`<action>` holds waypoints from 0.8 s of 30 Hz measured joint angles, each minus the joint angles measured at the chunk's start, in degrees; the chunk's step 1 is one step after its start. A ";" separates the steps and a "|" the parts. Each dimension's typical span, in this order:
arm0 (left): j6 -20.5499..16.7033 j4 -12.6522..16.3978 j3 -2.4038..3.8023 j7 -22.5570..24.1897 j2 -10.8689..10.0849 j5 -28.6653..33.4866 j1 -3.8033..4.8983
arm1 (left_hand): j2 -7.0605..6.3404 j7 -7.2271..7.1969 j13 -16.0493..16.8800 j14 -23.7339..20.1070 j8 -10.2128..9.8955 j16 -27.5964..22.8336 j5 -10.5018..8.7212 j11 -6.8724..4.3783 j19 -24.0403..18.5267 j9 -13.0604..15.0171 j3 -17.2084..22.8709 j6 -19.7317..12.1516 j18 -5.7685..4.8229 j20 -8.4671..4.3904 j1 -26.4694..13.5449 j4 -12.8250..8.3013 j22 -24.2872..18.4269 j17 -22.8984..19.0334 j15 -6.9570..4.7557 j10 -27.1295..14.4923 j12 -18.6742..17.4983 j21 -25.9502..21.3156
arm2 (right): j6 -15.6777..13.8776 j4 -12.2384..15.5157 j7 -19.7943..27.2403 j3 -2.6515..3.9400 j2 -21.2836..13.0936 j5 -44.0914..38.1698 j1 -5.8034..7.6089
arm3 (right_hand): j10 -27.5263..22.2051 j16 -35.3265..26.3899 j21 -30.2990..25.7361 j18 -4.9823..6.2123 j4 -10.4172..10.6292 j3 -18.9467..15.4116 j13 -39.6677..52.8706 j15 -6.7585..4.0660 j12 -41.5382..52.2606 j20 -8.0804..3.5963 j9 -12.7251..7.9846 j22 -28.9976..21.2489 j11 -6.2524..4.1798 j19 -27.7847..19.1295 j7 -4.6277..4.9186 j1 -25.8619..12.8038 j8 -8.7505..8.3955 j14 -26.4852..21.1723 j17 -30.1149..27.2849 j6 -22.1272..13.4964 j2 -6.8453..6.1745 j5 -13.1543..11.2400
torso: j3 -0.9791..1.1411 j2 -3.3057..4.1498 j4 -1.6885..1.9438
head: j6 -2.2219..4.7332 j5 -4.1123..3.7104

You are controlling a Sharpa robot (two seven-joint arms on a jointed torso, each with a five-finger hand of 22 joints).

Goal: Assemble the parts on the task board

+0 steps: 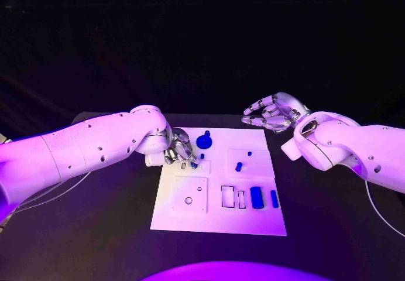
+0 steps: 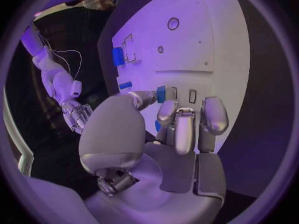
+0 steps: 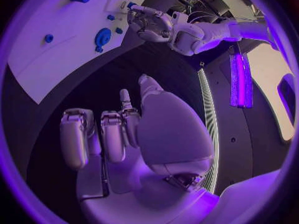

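the black table (image 1: 337, 222) carries the white task board (image 1: 215, 219) at its middle. the left hand (image 1: 179, 146) rests over the board's near-left upper area, thumb and a finger pinching a small blue part (image 2: 162, 93) right at the board surface beside a slot. the right hand (image 1: 274, 112) hovers off the board's far right corner, fingers curled apart, grasping nothing. a round blue part (image 1: 204, 140) lies just beside the left hand; two blue blocks (image 1: 256, 197) lie to the right of the empty lower slots.
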 measured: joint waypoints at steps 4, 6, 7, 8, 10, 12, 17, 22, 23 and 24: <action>-1.26 0.96 0.00 -0.05 -0.72 -0.21 0.00 | -0.52 -0.06 0.14 0.18 0.18 0.02 0.44 -0.13 0.19 0.00 2.77 0.06 0.00 -0.19 -1.12 -2.29 0.19 0.00 -0.20 0.13 0.09 0.22 | 0.12 -0.01 -0.01 -0.02 -0.09 0.00 -0.03 | 0.00 0.00 0.00 0.00 0.00 0.00 0.00 0.00 0.00 0.00 -0.01 0.00 0.00 0.00 0.00 0.00 0.00 0.00 0.00 0.00 0.00 0.00 | 0.00 -0.03 0.06 | 0.08 0.10; -1.89 1.27 -0.01 -0.07 -0.82 -0.92 0.00 | -0.45 -0.06 0.22 0.18 0.18 0.15 0.50 -0.20 0.61 0.00 2.94 0.07 0.00 -0.36 -1.50 -2.12 0.47 0.00 -0.20 0.60 0.09 0.35 | 0.17 -0.02 -0.01 -0.02 -0.13 -0.01 -0.03 | 0.00 0.00 0.00 0.00 0.00 0.00 0.00 0.00 0.00 0.00 -0.01 0.00 0.00 0.00 0.00 0.00 0.00 0.00 0.00 0.00 0.00 0.00 | 0.00 -0.03 0.07 | 0.12 0.21; -2.16 1.40 -0.02 -0.07 -0.83 -1.36 -0.02 | -0.45 -0.06 0.22 0.18 0.21 0.25 0.51 -0.20 0.69 0.00 3.00 0.07 0.00 -0.28 -1.50 -2.06 0.53 0.00 -0.20 0.60 0.09 0.48 | 0.19 -0.02 -0.01 -0.02 -0.14 -0.01 -0.03 | 0.00 0.00 0.00 0.00 0.00 0.00 0.00 0.00 0.00 0.00 -0.01 -0.01 0.00 0.00 0.00 0.00 0.00 0.00 0.00 0.00 0.00 0.00 | -0.01 -0.03 0.09 | 0.12 0.24; -2.42 1.51 -0.02 -0.08 -0.83 -1.85 -0.05 | -0.72 -0.06 0.33 0.05 0.45 0.25 0.53 -0.20 0.69 0.00 3.01 0.07 0.00 -0.28 -1.77 -2.06 0.69 0.00 -0.33 0.60 0.27 0.48 | 0.21 -0.02 -0.01 -0.03 -0.15 -0.01 -0.04 | 0.00 0.00 0.00 0.00 0.00 0.00 0.00 0.00 0.00 0.00 -0.01 -0.01 0.00 0.00 0.00 0.00 0.00 0.00 0.00 0.00 0.00 0.00 | 0.00 -0.03 0.08 | 0.12 0.30; -3.08 1.73 -0.05 -0.08 -0.84 -3.04 -0.20 | -0.57 -0.05 0.48 0.01 0.51 0.32 0.56 -0.41 0.73 0.00 3.01 0.07 0.01 -0.32 -2.08 -2.07 0.88 0.00 -0.42 0.81 0.37 0.48 | 0.28 -0.02 -0.01 -0.03 -0.16 -0.01 -0.05 | 0.00 0.00 0.00 0.00 0.00 0.00 0.00 0.00 0.00 0.00 -0.01 -0.01 0.00 0.00 0.00 0.00 0.00 0.00 0.00 0.00 0.00 0.00 | 0.01 -0.02 0.08 | 0.12 0.38; -3.82 1.88 -0.06 -0.08 -0.84 -4.28 -0.41 | -0.74 -0.06 0.57 0.18 0.52 0.47 0.56 -0.46 0.99 0.01 3.02 0.08 0.00 -0.43 -2.24 -2.07 1.05 0.01 -0.59 0.97 0.37 0.56 | 0.34 -0.02 -0.01 -0.03 -0.17 -0.01 -0.05 | 0.00 0.00 0.00 0.00 0.00 0.00 0.00 0.00 0.00 0.00 -0.01 -0.01 0.00 0.00 0.00 0.00 0.00 0.00 0.00 0.00 0.00 0.00 | 0.01 0.00 0.05 | 0.12 0.49; -5.74 2.12 -0.10 -0.08 -0.66 -7.28 -0.98 | -1.04 -0.05 0.75 0.18 0.53 0.47 0.56 -0.51 1.32 0.01 4.04 0.08 0.01 -0.48 -2.55 -3.09 1.25 0.04 -0.59 1.33 0.60 0.75 | 0.46 -0.02 -0.01 -0.05 -0.18 -0.01 -0.06 | 0.00 0.00 0.00 0.00 0.00 0.00 -0.01 0.00 0.00 0.00 -0.01 -0.01 0.00 0.00 0.00 0.00 0.00 0.00 -0.01 0.00 0.00 0.00 | 0.01 0.09 -0.02 | 0.17 0.64; -7.07 2.15 -0.17 -0.08 -0.30 -9.41 -1.36 | -1.04 -0.05 0.92 0.18 0.53 0.69 0.56 -0.60 1.32 0.01 4.04 0.09 0.00 -0.49 -3.00 -3.09 1.40 0.04 -0.59 1.43 0.60 0.75 | 0.57 -0.02 0.00 -0.05 -0.18 -0.02 -0.07 | 0.00 0.00 0.00 0.00 0.00 0.00 0.00 0.00 -0.22 0.00 -0.02 -0.02 0.00 0.00 0.00 0.00 0.00 0.00 -0.01 0.00 0.00 0.00 | 0.01 0.14 -0.11 | 0.09 0.73; -7.30 2.10 -0.23 -0.08 -0.17 -9.77 -1.44 | -1.04 0.07 0.92 0.18 0.53 0.69 0.57 -0.60 1.43 0.01 4.19 0.21 0.01 -0.60 -3.00 -2.94 1.40 0.04 -0.59 1.43 0.60 0.75 | 0.59 -0.02 0.00 -0.05 -0.18 -0.02 -0.08 | 0.00 0.00 0.00 0.00 0.00 0.00 0.00 0.00 -0.22 0.00 -0.02 -0.02 0.00 0.00 0.00 0.00 0.00 0.00 -0.01 0.00 0.00 0.00 | 0.01 0.16 -0.12 | 0.06 0.73; -7.45 2.06 -0.27 -0.08 -0.08 -10.03 -1.51 | -1.04 0.14 0.92 0.18 0.53 0.69 0.72 -0.60 1.52 0.01 4.20 0.29 0.01 -0.69 -3.00 -2.94 1.39 0.04 -0.59 1.43 0.60 0.75 | 0.60 -0.02 0.01 -0.06 -0.17 -0.02 -0.09 | 0.00 0.00 0.00 0.00 0.00 0.00 0.00 0.00 -0.22 0.00 -0.02 -0.02 0.00 0.00 0.00 0.00 0.00 0.00 -0.01 0.00 0.00 0.00 | 0.01 0.16 -0.12 | 0.03 0.73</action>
